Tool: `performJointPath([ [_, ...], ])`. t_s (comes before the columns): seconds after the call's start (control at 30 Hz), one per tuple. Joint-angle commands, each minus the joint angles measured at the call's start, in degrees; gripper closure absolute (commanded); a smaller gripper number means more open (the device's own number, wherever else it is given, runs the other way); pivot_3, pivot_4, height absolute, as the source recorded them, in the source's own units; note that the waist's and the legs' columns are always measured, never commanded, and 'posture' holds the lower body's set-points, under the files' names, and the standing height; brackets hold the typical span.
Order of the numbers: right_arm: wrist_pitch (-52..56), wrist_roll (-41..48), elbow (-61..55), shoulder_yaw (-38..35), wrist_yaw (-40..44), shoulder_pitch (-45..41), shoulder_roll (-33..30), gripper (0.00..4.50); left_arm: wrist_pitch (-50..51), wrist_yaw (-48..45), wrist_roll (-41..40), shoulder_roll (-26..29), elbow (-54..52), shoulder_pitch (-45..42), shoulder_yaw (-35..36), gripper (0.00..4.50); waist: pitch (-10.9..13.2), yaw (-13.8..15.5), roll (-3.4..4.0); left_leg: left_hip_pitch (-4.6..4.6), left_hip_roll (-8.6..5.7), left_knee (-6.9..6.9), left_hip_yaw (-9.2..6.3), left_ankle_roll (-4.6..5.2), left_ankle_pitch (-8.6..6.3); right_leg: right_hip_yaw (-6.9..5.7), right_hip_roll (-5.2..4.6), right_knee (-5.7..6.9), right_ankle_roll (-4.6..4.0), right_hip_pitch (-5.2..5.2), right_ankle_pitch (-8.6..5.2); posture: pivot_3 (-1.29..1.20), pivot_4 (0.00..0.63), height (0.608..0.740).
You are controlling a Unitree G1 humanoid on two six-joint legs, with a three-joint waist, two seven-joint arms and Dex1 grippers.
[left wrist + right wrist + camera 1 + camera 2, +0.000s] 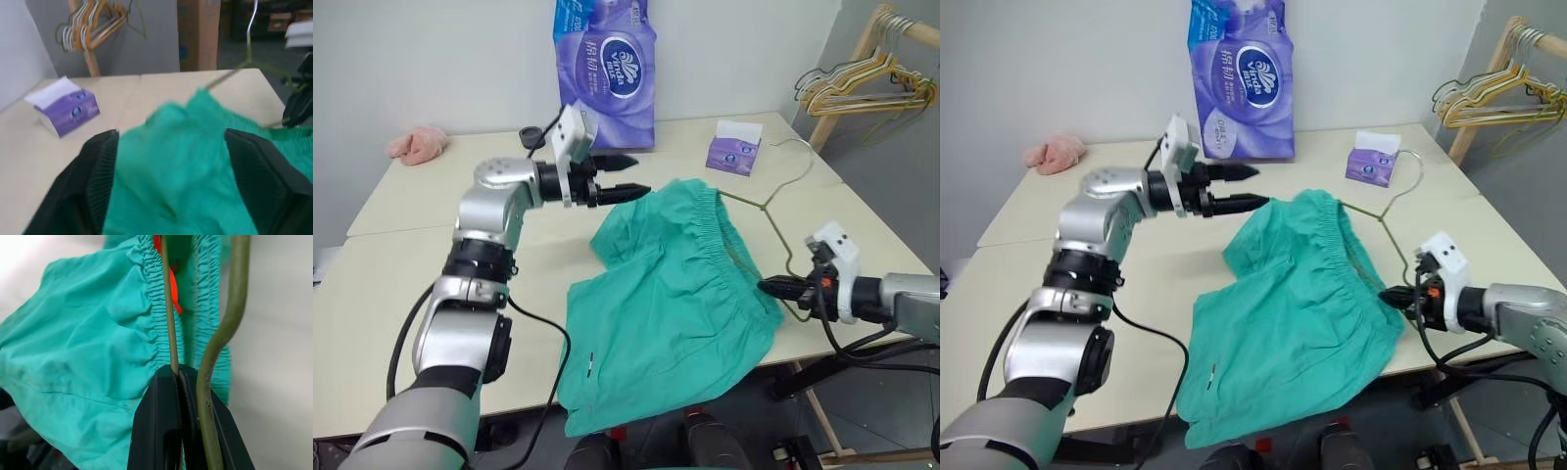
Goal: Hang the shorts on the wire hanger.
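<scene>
Limp teal-green cloth shorts (671, 294), thin olive-grey wire hanger (773, 211) threaded through the gathered waistband.

The shorts lie on the beige table (401, 284), hem over its near edge. Right gripper (179, 374), at the waistband's right end, is clamped on the wire. Left gripper (625, 178), beyond the shorts' far corner, is spread wide and empty. Judged light and slippery (cloth sags); grasp the elastic waistband.

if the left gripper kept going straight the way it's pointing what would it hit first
Most likely the shorts: the open left gripper points level toward the raised waistband edge, with teal cloth right beyond its fingertips in the wrist view. Depth is uncertain.
</scene>
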Motion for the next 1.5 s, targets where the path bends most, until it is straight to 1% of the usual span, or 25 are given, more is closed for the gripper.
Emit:
performJointPath([
  [0.03, -3.84, -2.02, -1.38, 3.27, 2.23, -3.49, -1.63, 4.5, -4.96, -6.62, 2.1, 2.07, 2.45, -2.11, -1.79, 0.02, 0.0, -0.07, 0.0, 0.0, 0.0, -0.02, 0.0, 0.0, 0.0, 0.0, 0.0, 0.0, 0.01, -0.01, -0.01, -0.22, 0.071, 0.74],
  [0.07, -4.3, -2.38, -1.17, 4.3, 2.66, -4.5, -1.7, 4.5, -6.08, -8.95, 2.76, 2.62, 2.9, -2.3, -2.73, 0.02, 0.0, -0.1, 0.01, 0.01, 0.0, -0.03, -0.02, 0.0, 0.0, -0.01, -0.02, 0.0, 0.02, -0.02, -0.02, -0.22, 0.071, 0.74],
  [0.13, -6.53, -4.49, -0.93, 7.52, 4.42, -6.63, -2.64, 4.5, -7.98, -14.49, 2.8, 5.56, 1.43, -1.1, -7.88, 0.02, 0.0, -0.13, 0.01, 0.0, 0.01, -0.05, -0.04, 0.0, 0.0, -0.03, -0.05, 0.01, 0.02, -0.04, -0.02, -0.22, 0.071, 0.74],
  [0.2, -8.37, -6.34, -0.96, 10.06, 5.73, -8.14, -3.41, 4.5, -10.19, -16.3, 2.9, 7.38, 1.26, -0.3, -11.77, 0.02, 0.0, -0.26, 0.01, -0.08, 0.0, -0.04, -0.04, -0.01, 0.0, -0.02, -0.1, 0.01, 0.01, -0.11, -0.02, -0.22, 0.068, 0.74],
  [0.3, -10.19, -8.25, -2.51, 13.08, 7.12, -9.98, -3.87, 4.5, -14.05, -16.3, 4.1, 6.65, 4.12, -1.07, -13.13, 0.02, 0.0, -0.19, 0.0, -0.31, 0.01, 0.0, -0.12, -0.01, 0.0, -0.06, -0.19, 0.02, 0.0, -0.29, -0.01, -0.22, 0.066, 0.74],
  [0.4, -11.31, -9.68, -4.45, 15.22, 7.64, -11.27, -3.72, 4.5, -15.5, -16.3, 4.57, 5.18, 5.5, -1.57, -13.2, 0.02, 0.0, 0.17, 0.0, -0.85, -0.02, 0.16, -0.15, -0.02, 0.01, -0.06, -0.21, 0.25, -0.02, -0.88, 0.02, -0.22, 0.066, 0.74],
  [0.47, -12.15, -10.78, -5.62, 16.45, 7.8, -11.72, -3.7, 4.5, -15.96, -16.3, 5.07, 4.43, 5.83, -1.4, -13.44, 0.02, 0.0, 0.17, 0.0, -0.88, -0.01, 0.15, -0.18, -0.02, 0.02, -0.09, -0.22, 0.28, -0.02, -0.93, 0.02, -0.23, 0.066, 0.74],
  [0.67, -14.17, -14.27, -8.66, 19.02, 8.27, -12.74, -3.37, 4.5, -16.4, -16.3, 4.33, 5.06, 2.1, 2.69, -16.96, 0.02, 0.0, -0.3, 0.01, -0.87, 0.0, 0.14, -0.16, -0.02, 0.01, -0.04, -0.21, 0.29, -0.02, -0.95, 0.01, -0.24, 0.071, 0.74],
  [0.7, -14.14, -14.44, -8.91, 18.98, 8.3, -12.78, -3.18, 4.5, -16.28, -16.3, 3.83, 5.62, 0.84, 3.7, -17.92, 0.02, 0.0, -0.49, 0.01, -0.86, 0.0, 0.14, -0.16, -0.01, 0.02, -0.03, -0.21, 0.31, -0.03, -0.95, 0.01, -0.24, 0.071, 0.74],
  [0.77, -14.42, -15.07, -8.88, 18.92, 8.47, -12.52, -3.1, 4.5, -14.49, -16.3, 0.95, 8.43, -3.84, 6.46, -21.56, 0.02, 0.0, -0.94, 0.01, -0.85, 0.02, 0.14, -0.18, -0.02, 0.02, -0.04, -0.21, 0.36, -0.03, -0.95, 0.02, -0.24, 0.071, 0.74],
  [0.9, -14.85, -16.0, -8.69, 18.59, 8.95, -11.96, -2.98, 4.5, -11.79, -16.3, -1.68, 11.11, -7.86, 8.75, -24.33, 0.82, 0.0, -1.19, 0.01, -0.83, 0.02, 0.14, -0.2, -0.02, 0.02, 0.0, -0.22, 0.4, -0.03, -0.95, 0.02, -0.24, 0.074, 0.74],
  [0.93, -14.85, -16.11, -8.74, 18.49, 9.09, -11.91, -2.94, 4.5, -11.53, -16.3, -1.95, 11.4, -8.43, 9.1, -24.61, 1.19, -0.01, -1.22, 0.01, -0.83, 0.03, 0.15, -0.21, -0.02, 0.02, 0.0, -0.22, 0.42, -0.03, -0.95, 0.02, -0.24, 0.075, 0.74],
  [1.03, -15.26, -16.39, -8.73, 18.51, 9.69, -11.92, -2.89, 4.5, -11.05, -16.3, -1.83, 11.48, -9.29, 9.98, -24.85, 1.98, -0.01, -1.2, 0.01, -0.82, 0.02, 0.17, -0.21, -0.02, 0.03, -0.06, -0.21, 0.44, -0.03, -0.93, 0.02, -0.23, 0.075, 0.74],
  [1.07, -15.53, -16.51, -8.74, 18.58, 9.92, -11.94, -2.91, 4.5, -10.97, -16.3, -1.46, 11.22, -9.23, 10.19, -24.63, 2.35, -0.01, -1.21, 0.02, -0.82, 0.02, 0.17, -0.21, -0.02, 0.03, -0.06, -0.21, 0.44, -0.03, -0.93, 0.02, -0.23, 0.075, 0.74],
  [1.3, -20.39, -19.99, -8.75, 19.3, 12.03, -11.35, -3.53, 4.5, -9.98, -16.3, 0.98, 9.0, -9.03, 11.91, -21.9, 4.37, -0.01, -1.22, 0.02, -0.82, 0.01, 0.17, -0.2, -0.02, 0.03, -0.08, -0.18, 0.43, -0.03, -0.93, 0.02, -0.24, 0.075, 0.74],
  [1.33, -21.24, -20.65, -8.72, 19.56, 12.72, -11.19, -4.03, 4.5, -9.89, -16.3, 1.18, 8.85, -9.1, 12.08, -21.65, 4.48, -0.01, -1.22, 0.02, -0.82, 0.01, 0.17, -0.2, -0.02, 0.03, -0.08, -0.18, 0.43, -0.03, -0.93, 0.02, -0.24, 0.075, 0.74],
  [1.37, -21.83, -21.18, -8.67, 19.68, 13.17, -11.05, -4.29, 4.5, -9.84, -16.3, 1.37, 8.73, -9.15, 12.2, -21.44, 4.48, -0.01, -1.23, 0.02, -0.82, 0.0, 0.17, -0.19, -0.02, 0.03, -0.08, -0.18, 0.44, -0.03, -0.93, 0.02, -0.24, 0.075, 0.74],
  [1.43, -23.24, -22.1, -8.53, 19.5, 13.79, -10.94, -4.59, 3.98, -9.57, -16.3, 1.98, 8.15, -8.89, 12.39, -20.65, 4.5, -0.02, -1.25, 0.04, -0.82, 0.0, 0.19, -0.19, -0.02, 0.03, -0.08, -0.18, 0.44, -0.03, -0.93, 0.02, -0.24, 0.075, 0.74],
  [1.47, -23.84, -22.27, -8.53, 19.22, 14.32, -11.01, -4.85, 3.79, -9.44, -16.3, 2.26, 7.9, -8.88, 12.5, -20.37, 4.5, -0.03, -1.25, 0.04, -0.81, -0.01, 0.19, -0.17, -0.02, 0.03, -0.07, -0.17, 0.45, -0.03, -0.93, 0.02, -0.24, 0.076, 0.74],
  [1.5, -24.22, -22.33, -8.55, 18.93, 14.93, -11.11, -5.2, 3.49, -9.31, -16.3, 2.53, 7.67, -8.9, 12.62, -20.14, 4.5, -0.03, -1.26, 0.04, -0.8, -0.01, 0.19, -0.17, -0.02, 0.03, -0.06, -0.17, 0.46, -0.03, -0.92, 0.02, -0.24, 0.076, 0.74],
])
